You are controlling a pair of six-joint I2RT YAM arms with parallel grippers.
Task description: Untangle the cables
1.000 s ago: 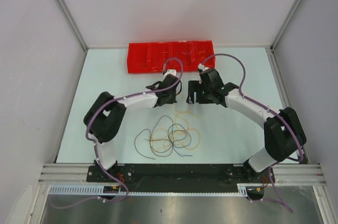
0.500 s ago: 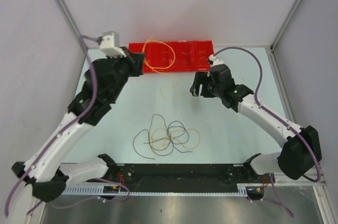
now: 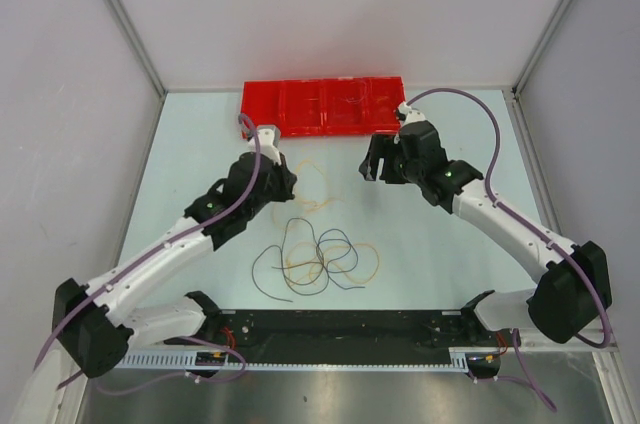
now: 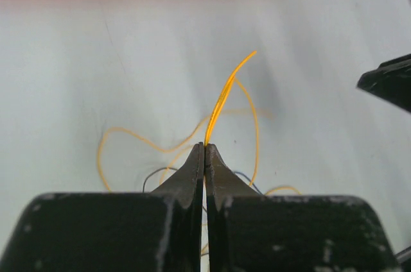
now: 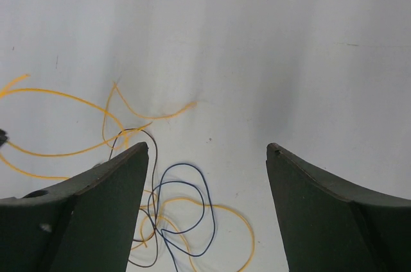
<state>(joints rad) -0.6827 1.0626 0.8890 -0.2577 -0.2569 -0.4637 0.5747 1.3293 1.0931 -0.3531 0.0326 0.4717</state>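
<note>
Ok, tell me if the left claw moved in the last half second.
Yes: left claw drew back from the red tray, toward the cable tangle.

Two arms (image 3: 160,259), one red tray (image 3: 322,108), several cables (image 3: 322,262)

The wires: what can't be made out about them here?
Left wrist view: the orange wire past the shut left claw, which hides it.
Top view: which strand crosses which in the tangle; too thin.
Right wrist view: the tangle's near part, cut off by the bottom edge and the right claw.
</note>
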